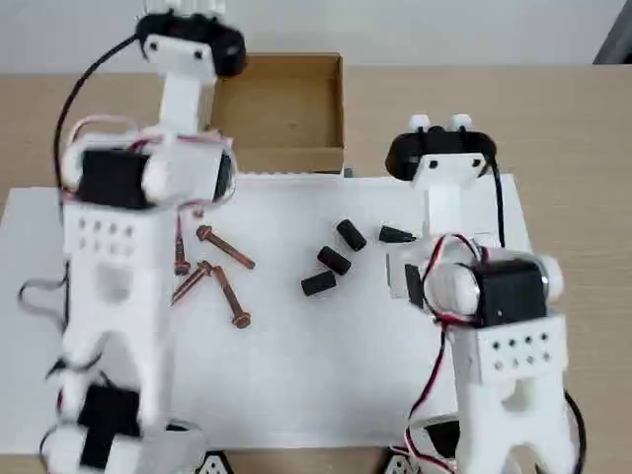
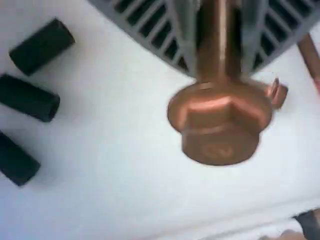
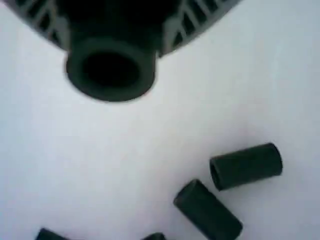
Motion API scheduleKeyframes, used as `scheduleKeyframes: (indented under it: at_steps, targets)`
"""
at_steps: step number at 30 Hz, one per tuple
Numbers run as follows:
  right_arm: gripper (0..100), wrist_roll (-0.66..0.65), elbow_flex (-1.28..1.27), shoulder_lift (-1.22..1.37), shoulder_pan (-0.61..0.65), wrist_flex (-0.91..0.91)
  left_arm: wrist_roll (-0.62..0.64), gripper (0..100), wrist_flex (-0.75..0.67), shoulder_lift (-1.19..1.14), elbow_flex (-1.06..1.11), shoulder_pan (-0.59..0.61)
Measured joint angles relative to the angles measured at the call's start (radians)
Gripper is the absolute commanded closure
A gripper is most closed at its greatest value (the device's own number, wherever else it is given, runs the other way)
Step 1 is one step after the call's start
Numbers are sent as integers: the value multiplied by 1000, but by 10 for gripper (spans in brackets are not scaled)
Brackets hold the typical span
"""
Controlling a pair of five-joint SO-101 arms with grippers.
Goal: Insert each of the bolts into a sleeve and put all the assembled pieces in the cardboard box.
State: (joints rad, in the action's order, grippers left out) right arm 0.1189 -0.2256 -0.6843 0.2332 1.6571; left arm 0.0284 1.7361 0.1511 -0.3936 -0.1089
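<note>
I have the white sheet [image 1: 296,375] over the table, with the cardboard box [image 1: 286,114] open just beyond its far edge. My left gripper [image 2: 218,35] is clamped on a copper bolt [image 2: 220,120] by the shank. My right gripper [image 3: 112,20] pinches a black sleeve [image 3: 110,70]. The loose bolts [image 1: 225,247] lie near the left arm, and three loose sleeves [image 1: 334,260] are mid-sheet.

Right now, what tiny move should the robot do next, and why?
Probably bring the two held parts together: the left gripper grips a copper bolt, the right gripper a black sleeve whose open end is empty.
</note>
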Motion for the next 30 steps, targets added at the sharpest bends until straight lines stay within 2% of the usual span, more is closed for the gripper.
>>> scheduleKeyframes:
  at_steps: [4, 8, 13, 21, 27, 30]
  targets:
    - [995, 0, 0, -12, 3, -8, -2, 995, -5, 180, 210, 0]
    - [995, 0, -37, -35, 2, -8, -2, 995, -74, 365, 425, 0]
    - [995, 0, -164, -126, 2, -78, -2, 995, -233, 638, 738, 0]
    - [995, 0, -506, -330, 3, -322, 2, 995, -494, 1060, 1235, 0]
    - [995, 0, -720, -428, 3, -503, 166, 995, -628, 1332, 1470, -2]
    - [995, 0, -802, -468, 54, -592, 256, 995, -694, 1450, 1570, -3]
